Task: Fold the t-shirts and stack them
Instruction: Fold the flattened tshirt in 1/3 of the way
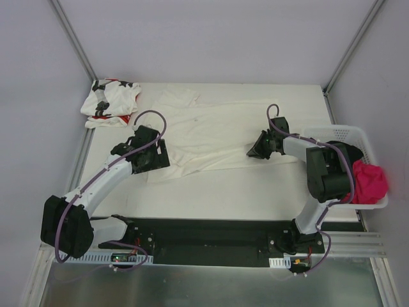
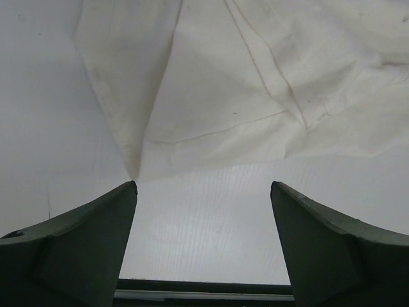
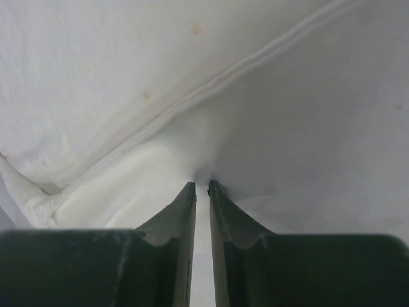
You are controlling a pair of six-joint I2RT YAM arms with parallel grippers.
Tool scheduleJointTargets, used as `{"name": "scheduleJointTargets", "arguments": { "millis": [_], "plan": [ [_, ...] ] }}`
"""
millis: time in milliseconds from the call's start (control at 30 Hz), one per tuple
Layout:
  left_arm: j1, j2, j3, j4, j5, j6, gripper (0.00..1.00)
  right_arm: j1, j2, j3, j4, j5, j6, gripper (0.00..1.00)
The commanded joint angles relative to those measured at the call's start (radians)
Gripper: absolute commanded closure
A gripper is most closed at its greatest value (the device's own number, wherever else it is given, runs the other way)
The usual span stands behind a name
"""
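A large cream-white t-shirt (image 1: pixel 204 131) lies spread across the middle of the table, partly folded along its near edge. A white t-shirt with black stars and red marks (image 1: pixel 110 102) sits folded at the far left corner. My left gripper (image 1: pixel 160 156) hovers at the cream shirt's near-left corner. In the left wrist view this gripper (image 2: pixel 203 185) is open over bare table, and the shirt's (image 2: pixel 255 83) edge lies just beyond its fingertips. My right gripper (image 1: pixel 252 151) is on the near part of the shirt. In the right wrist view it (image 3: pixel 202 185) is shut on a pinch of the cream cloth (image 3: pixel 128 77).
A white perforated basket (image 1: pixel 348 134) stands at the table's right edge with a bright pink cloth (image 1: pixel 369 182) in it. Grey walls close in the table at the left, back and right. The arms' black base rail (image 1: pixel 211 240) runs along the near edge.
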Motion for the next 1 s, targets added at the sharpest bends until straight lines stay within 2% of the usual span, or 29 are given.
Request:
{"name": "scheduleJointTargets", "arguments": {
  "millis": [0,333,800,967],
  "plan": [
    [-0.008,0.033,-0.014,-0.048,-0.070,-0.041,0.15,-0.006,-0.042,0.005,-0.056,0.038,-0.023,0.83],
    [-0.004,0.116,-0.001,-0.012,-0.141,-0.052,0.14,-0.009,-0.053,-0.007,-0.062,0.046,-0.029,0.83],
    [-0.002,0.231,-0.003,0.083,-0.095,-0.069,0.17,-0.034,-0.072,-0.019,-0.073,0.043,-0.035,0.85],
    [-0.002,0.254,0.002,0.094,-0.080,-0.064,0.25,-0.035,-0.065,-0.021,-0.073,0.041,-0.035,0.85]
  ]
}}
